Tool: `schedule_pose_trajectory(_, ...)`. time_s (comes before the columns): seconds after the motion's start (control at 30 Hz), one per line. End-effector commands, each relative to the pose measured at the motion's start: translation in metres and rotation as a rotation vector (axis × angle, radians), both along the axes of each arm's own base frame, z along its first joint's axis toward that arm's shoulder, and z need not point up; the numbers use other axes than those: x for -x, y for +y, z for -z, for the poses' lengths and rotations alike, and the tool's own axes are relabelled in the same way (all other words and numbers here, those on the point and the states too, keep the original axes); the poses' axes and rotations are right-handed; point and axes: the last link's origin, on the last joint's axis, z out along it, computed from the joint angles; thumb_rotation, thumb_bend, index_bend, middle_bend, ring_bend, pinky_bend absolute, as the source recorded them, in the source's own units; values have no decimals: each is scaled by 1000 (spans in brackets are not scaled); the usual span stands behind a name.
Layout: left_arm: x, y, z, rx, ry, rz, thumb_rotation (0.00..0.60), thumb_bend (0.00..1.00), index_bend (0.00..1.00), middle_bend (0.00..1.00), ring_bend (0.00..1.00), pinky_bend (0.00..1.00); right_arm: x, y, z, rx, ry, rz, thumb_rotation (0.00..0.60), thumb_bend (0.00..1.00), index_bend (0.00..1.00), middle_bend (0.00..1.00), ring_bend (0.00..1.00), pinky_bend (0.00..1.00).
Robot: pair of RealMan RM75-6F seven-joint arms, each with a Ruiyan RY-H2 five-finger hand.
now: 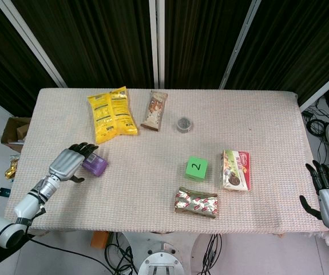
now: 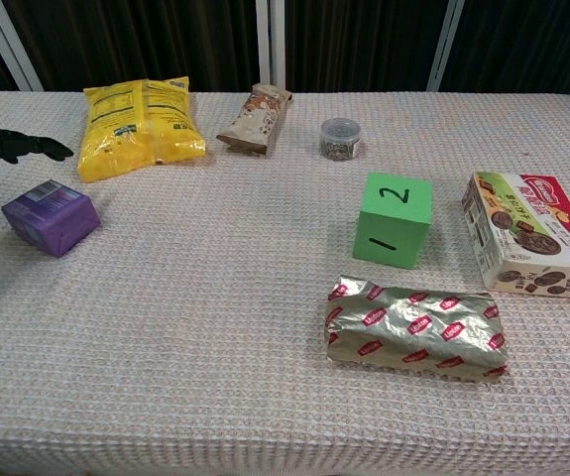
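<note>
The purple box (image 1: 94, 165) is a small, squat block with a paler printed top face, lying flat on the woven table cover (image 1: 153, 149) and turned a little askew. It sits well to the left of the green cube (image 1: 196, 168), near the table's left edge. The left hand (image 1: 71, 162) is right at it: the dark fingers (image 2: 29, 147) reach out over the box's far side and the thumb shows on the near side, spread apart around it (whether they actually press on it I cannot tell).

Left of the green cube there is a broad bare stretch of cover running to the purple box. Behind the cube lie the yellow bag (image 1: 111, 113), the brown packet (image 1: 154, 110) and a small round tin (image 1: 184, 124). Just right of it is the biscuit box (image 1: 236, 170); in front of it, near the front edge, the foil pack (image 1: 196, 203). The right hand (image 1: 327, 195) hangs off the right edge, far from the cube, fingers spread and holding nothing.
</note>
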Motion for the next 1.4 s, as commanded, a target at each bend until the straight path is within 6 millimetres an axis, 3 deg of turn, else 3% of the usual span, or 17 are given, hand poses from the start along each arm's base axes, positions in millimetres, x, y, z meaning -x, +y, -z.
schedule_pose_trajectory(0.03,1,0,0,-1,2,-1,600,64,66,88,69,186,1,-1,0,0,1,1,600,239,0,0,0,0)
schedule_pose_trajectory(0.57,-2,8,4,27,-21,-20,600,134,66,125,69,186,-2,-2,-3,9,-1,-14,600,239,0,0,0,0)
schedule_pose_trajectory(1.27,0,20,15,42,-24,-13,600,242,74,253,69,185,2,1,-7,19,4,7,600,240,0,0,0,0)
schedule_pose_trajectory(1.4,-2,20,15,39,-43,-13,600,249,90,356,77,186,2,1,-6,18,4,5,600,239,0,0,0,0)
